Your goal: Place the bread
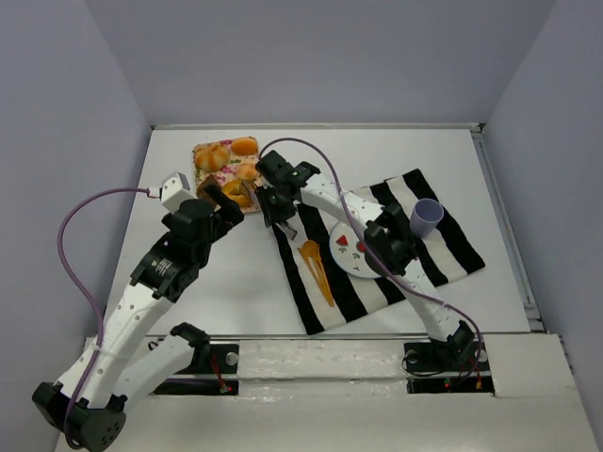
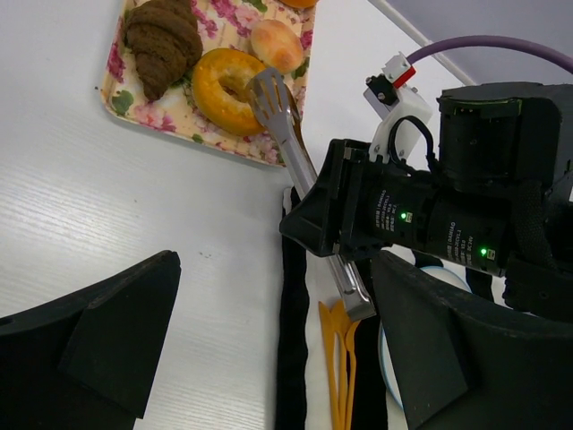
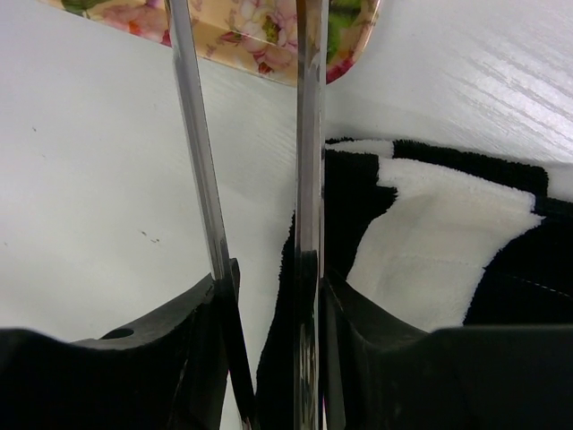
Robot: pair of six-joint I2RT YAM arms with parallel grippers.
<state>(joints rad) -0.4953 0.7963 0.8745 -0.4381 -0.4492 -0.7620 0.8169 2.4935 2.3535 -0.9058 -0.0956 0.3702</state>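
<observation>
1. The bread (image 2: 224,85) is lying flat on the floral tray (image 2: 115,100), which is sitting toward the far left of the bench (image 2: 107,224). A dark brown pastry (image 2: 161,40) is lying just beside it on the left, and a small round bun (image 2: 276,45) is lying just beyond it.
2. The right gripper (image 3: 269,305) is pinching the two handles of the metal tongs (image 2: 282,125). The tongs are reaching from the striped cloth (image 3: 430,251) across to the tray.
3. One blade is resting on the ring's rim beside the centre hole. The other blade is hiding beneath it, so whether the ring is clamped cannot be told.
4. The left gripper (image 1: 222,200) is hovering at the near edge of the tray, spread wide and carrying nothing.
5. Handling, as a judgement: the ring is probably weighing very little and yielding like soft crumb. Its glossy crust is likely making the steel blades slide. A hard squeeze is likely denting or tearing it.
6. Hold, as a judgement: the better purchase is across one side of the ring, one blade going into the hole and the other pressing the outer edge. Pressure is best staying gentle and the lift level, so that the ring is not swinging off.
</observation>
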